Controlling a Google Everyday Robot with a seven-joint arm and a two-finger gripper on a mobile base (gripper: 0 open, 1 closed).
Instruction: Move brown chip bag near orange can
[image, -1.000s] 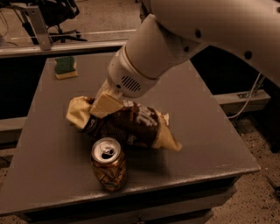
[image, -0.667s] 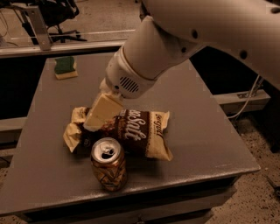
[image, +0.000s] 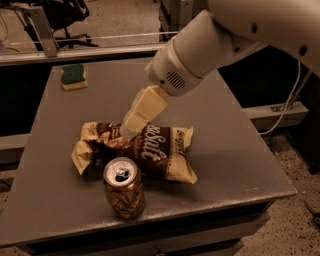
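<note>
The brown chip bag (image: 150, 150) lies flat on the grey table (image: 230, 150), dark brown with cream ends and white script. The orange can (image: 124, 189) stands upright just in front of it, its open silver top facing up, touching or almost touching the bag's front edge. My gripper (image: 131, 125) hangs from the big white arm (image: 200, 55) and comes down at a slant from the upper right. Its cream tip sits at the bag's back edge, near the left half.
A small green-and-yellow sponge (image: 74, 76) lies at the table's far left corner. The table's front edge runs right in front of the can. A metal frame and a chair base stand beyond the table at the back left.
The bag has gone from bunched up and lifted to lying flat beside the can. The gripper has drawn back a little, up and to the right.
</note>
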